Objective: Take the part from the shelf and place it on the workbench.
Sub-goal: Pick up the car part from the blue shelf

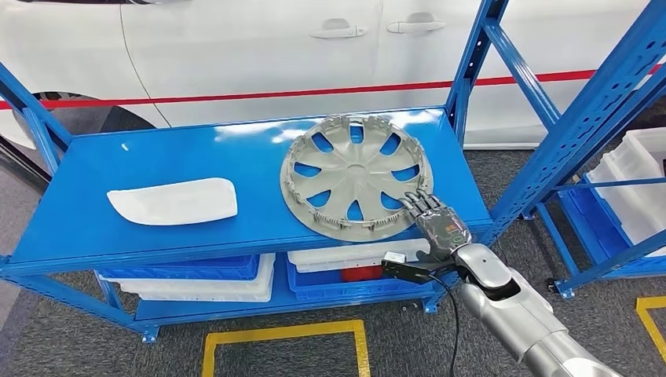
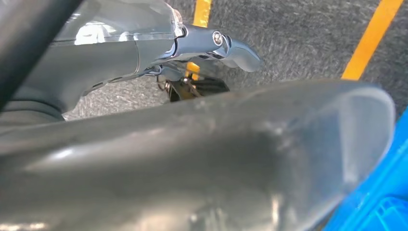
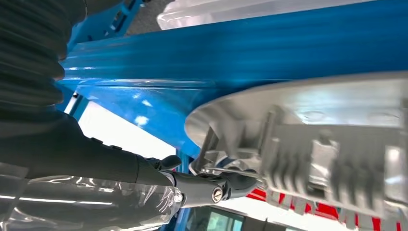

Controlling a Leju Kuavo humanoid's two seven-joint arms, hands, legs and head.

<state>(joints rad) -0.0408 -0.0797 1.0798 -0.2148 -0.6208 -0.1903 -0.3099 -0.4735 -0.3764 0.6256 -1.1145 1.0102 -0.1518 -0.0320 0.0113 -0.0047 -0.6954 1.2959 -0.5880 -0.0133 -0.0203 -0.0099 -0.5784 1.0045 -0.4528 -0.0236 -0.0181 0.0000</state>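
Wheel cover (image 1: 356, 174) rim under right hand (image 1: 434, 220), grip unclear, left hand (image 2: 211, 45) blurred

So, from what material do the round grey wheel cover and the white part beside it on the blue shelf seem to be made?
The wheel cover looks like moulded plastic with a matte silver-grey finish: thin ribs and clips show on its rim in the right wrist view. The white part seems to be plastic too, smooth and slightly glossy, though this is less sure. The shelf looks like blue painted metal, with glare on it.
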